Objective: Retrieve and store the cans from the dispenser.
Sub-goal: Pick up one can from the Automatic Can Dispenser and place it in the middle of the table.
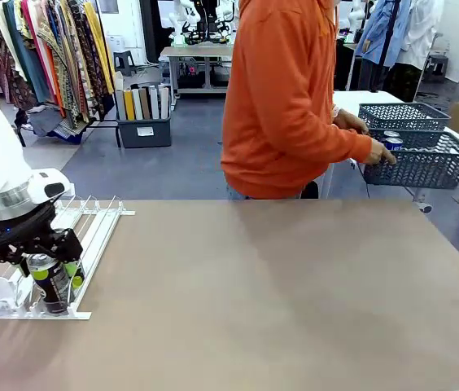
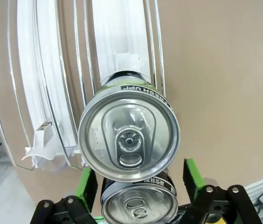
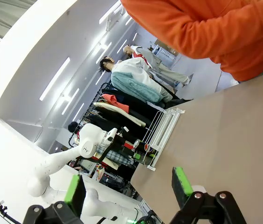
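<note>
The white dispenser (image 1: 99, 232) lies at the table's near left; its rails (image 2: 122, 37) run away from me in the left wrist view. Two dark cans with green accents stand in one lane. My left gripper (image 1: 50, 281) reaches down over the front can (image 1: 53, 292). In the wrist view its green pads (image 2: 88, 182) flank the nearer can (image 2: 138, 207) with small gaps on both sides, so it is open. The second can (image 2: 129, 140) stands right behind it. My right gripper (image 3: 129, 191) hangs open above the table with nothing between its fingers.
A person in an orange top stands at the far side, hands on a dark grey lattice basket (image 1: 425, 163) on a white side table at the right; a blue can (image 1: 392, 140) sits inside. A second basket (image 1: 404, 116) stands behind it. The brown tabletop (image 1: 278, 293) stretches right of the dispenser.
</note>
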Controlling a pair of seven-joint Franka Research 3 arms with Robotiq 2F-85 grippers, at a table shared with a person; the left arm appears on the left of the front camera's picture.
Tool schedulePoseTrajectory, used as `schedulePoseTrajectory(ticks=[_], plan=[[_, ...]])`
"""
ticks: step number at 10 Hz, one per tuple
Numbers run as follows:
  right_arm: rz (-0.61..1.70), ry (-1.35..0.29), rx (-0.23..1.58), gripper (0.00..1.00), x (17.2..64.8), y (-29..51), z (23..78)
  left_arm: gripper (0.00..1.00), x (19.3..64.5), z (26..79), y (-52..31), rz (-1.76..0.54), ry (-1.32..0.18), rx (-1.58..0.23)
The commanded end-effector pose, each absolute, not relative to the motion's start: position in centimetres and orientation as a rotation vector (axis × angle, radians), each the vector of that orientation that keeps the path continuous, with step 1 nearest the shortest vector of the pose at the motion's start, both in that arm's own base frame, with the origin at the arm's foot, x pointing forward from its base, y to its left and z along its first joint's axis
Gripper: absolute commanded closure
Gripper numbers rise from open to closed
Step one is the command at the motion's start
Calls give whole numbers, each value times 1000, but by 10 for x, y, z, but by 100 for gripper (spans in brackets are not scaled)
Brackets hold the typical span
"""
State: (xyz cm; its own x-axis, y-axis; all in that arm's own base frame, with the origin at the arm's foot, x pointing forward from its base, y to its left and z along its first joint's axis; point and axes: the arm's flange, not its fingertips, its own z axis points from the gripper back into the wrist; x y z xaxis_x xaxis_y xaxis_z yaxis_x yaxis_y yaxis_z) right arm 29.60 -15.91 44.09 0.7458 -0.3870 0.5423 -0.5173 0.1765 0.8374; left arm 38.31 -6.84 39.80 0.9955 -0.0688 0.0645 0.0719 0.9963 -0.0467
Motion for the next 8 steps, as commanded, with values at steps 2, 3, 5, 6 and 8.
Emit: schedulePoseTrajectory(ticks=[2,3,5,6,8], plan=[[92,-801,1452,0,298,-158,446,100,384,399,-73,-55,-80,-50],[92,-801,1452,0,298,-158,446,100,383,399,-74,-55,-82,-43],[92,-801,1452,0,298,-158,446,100,383,401,-74,-40,-94,-25],[92,-801,1452,0,298,-158,446,100,381,407,-72,-44,-109,-36],[92,-801,1452,0,298,-158,446,100,361,447,-67,-57,-177,-33]])
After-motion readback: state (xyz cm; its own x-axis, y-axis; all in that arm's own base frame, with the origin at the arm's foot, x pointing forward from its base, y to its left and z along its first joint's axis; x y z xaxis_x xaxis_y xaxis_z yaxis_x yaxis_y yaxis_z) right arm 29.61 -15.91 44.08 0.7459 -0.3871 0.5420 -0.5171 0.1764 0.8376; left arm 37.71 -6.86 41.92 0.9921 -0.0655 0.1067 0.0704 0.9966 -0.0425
